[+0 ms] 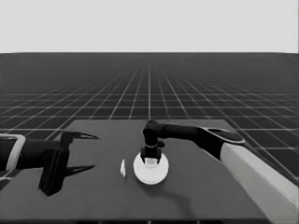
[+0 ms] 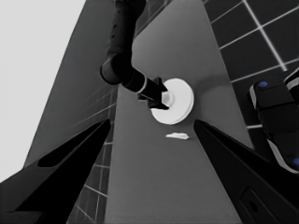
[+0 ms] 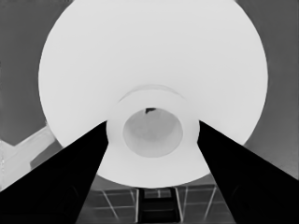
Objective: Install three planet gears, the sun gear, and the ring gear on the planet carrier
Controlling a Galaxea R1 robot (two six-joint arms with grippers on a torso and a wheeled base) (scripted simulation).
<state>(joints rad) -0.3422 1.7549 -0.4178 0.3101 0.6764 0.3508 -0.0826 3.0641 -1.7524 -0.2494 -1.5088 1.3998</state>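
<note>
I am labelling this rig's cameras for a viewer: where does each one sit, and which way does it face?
Head view: set high, looking down across the table to the horizon; both arms enter, the left claw waiting at the left end, the right claw on the larger round part.
Left wrist view: on the waiting left arm, looking along the table between its fingers.
Right wrist view: on the right arm, directly above the part, fingers flanking its hub.
All three share that part; the first two also share the thin white piece.

Larger round part (image 1: 150, 171): white, thick-rimmed, raised hub with centre hole. Lies flat mid-table. No gears visible.
</note>
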